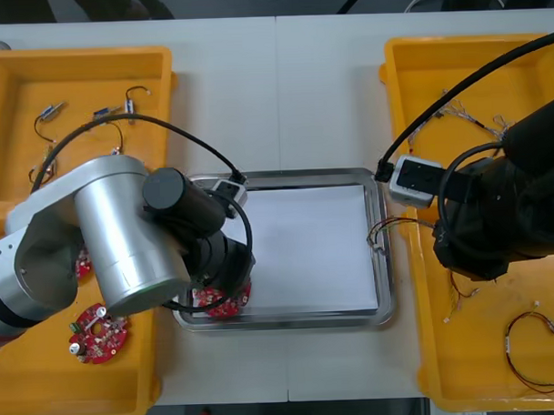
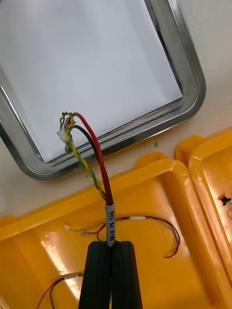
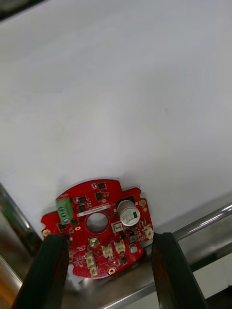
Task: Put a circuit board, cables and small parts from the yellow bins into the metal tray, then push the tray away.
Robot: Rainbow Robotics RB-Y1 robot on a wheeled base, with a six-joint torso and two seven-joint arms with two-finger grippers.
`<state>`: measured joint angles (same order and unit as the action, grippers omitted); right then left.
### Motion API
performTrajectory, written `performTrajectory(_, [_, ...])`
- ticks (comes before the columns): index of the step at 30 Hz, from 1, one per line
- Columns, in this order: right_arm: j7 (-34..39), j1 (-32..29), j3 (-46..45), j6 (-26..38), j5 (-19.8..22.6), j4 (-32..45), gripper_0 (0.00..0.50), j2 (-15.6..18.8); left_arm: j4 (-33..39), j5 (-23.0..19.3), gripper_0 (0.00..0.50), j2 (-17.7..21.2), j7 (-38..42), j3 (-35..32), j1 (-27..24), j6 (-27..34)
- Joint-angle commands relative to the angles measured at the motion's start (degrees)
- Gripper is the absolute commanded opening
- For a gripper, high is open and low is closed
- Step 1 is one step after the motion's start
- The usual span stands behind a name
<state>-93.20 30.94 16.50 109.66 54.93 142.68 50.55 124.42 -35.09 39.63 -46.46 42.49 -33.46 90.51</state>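
Left gripper (image 3: 108, 240) open astride round red circuit board (image 3: 77, 227) at shiny metal tray's (image 1: 383, 258) near-left corner. Board looks rigid, light, fragile; grip its edges. Right gripper (image 2: 111, 247) clamps limp red-yellow-black cable (image 2: 99, 159) by its sleeve, at tray's right rim.

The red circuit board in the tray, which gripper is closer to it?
Left. The left gripper is over the circuit board, open fingers either side. The right gripper is across the metal tray over a yellow bin, shut on a red and yellow cable.
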Motion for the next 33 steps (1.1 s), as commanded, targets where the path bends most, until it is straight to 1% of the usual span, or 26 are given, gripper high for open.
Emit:
performTrajectory(1, [-1.2,4.3,7.1,-2.0,-3.8,1.0,0.0,0.4,4.4,-2.3,0.5,-2.5,2.9,-7.7,-2.3,6.2])
performTrajectory(3, [-1.3,5.2,9.3,-2.1,-5.4,0.2,0.0,-1.2,5.4,-2.7,0.5,-2.6,2.5,-10.1,-2.4,8.6])
performTrajectory(5, [-1.4,6.6,11.5,-2.1,-6.9,-1.2,0.0,-3.8,6.0,-3.3,0.5,-2.5,2.1,-13.4,-2.4,11.4])
performTrajectory(9, [-1.4,8.7,14.7,-2.1,-9.0,-3.6,0.0,-7.8,6.4,-5.2,0.5,-1.6,0.8,-19.5,-2.3,15.0])
performTrajectory(15, [-1.4,11.2,19.2,-2.1,-12.0,-6.1,0.0,-11.4,6.1,-7.0,0.5,0.7,-3.2,-27.6,-2.4,19.3])
performTrajectory(18, [-1.4,12.0,21.5,-2.1,-14.1,-7.8,0.0,-14.0,3.9,-7.7,0.5,1.9,-7.1,-32.8,-2.3,19.5])
performTrajectory(21, [-1.4,12.5,23.8,-2.1,-16.6,-9.7,0.0,-16.5,1.0,-8.2,0.5,2.9,-10.1,-36.0,-2.4,19.5])
performTrajectory(22, [-1.5,12.7,24.2,-2.1,-17.2,-10.1,0.0,-16.9,0.4,-8.1,0.5,3.2,-10.7,-36.6,-2.4,19.5])
performTrajectory(24, [-1.8,12.8,26.5,-2.8,-19.6,-12.3,0.0,-18.4,-2.5,-8.2,0.5,3.7,-13.1,-38.9,-2.4,19.5])
performTrajectory(27, [-2.5,12.8,28.9,-5.5,-21.1,-15.4,0.0,-19.3,-6.3,-7.8,0.5,4.3,-16.2,-41.3,-2.4,18.5])
performTrajectory(33, [-4.0,12.8,34.2,-10.3,-24.6,-19.7,0.0,-19.2,-12.6,-6.0,0.5,5.5,-22.6,-44.3,-2.4,15.4])
